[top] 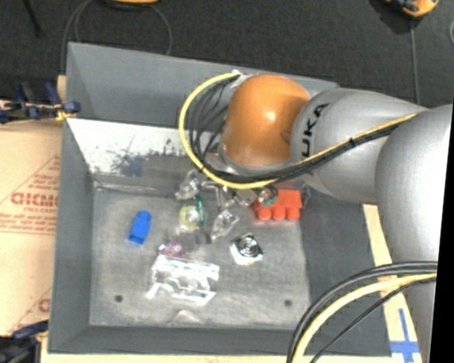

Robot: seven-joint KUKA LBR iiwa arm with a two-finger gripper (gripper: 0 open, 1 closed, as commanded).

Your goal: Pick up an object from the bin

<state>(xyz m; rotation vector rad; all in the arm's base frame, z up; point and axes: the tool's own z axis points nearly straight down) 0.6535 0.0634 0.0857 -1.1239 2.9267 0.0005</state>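
My gripper (206, 206) hangs under the arm's orange cover near the middle of the bin, towards the back. Its two metal fingers stand apart, so it is open. A small yellow-green roundish thing (189, 215) lies right by the left finger, at the gap between the fingers; I cannot tell whether they touch it. A shiny silver round piece (246, 250) rests just right of the fingers on the bin floor. A red block (279, 206) sits to the right, partly under the arm.
A blue block (139, 228) lies alone at the left of the floor. In front of the gripper lie a clear crinkled plastic packet (183, 280) and a tiny purple thing (172, 249). The arm and its cables cover the bin's back right.
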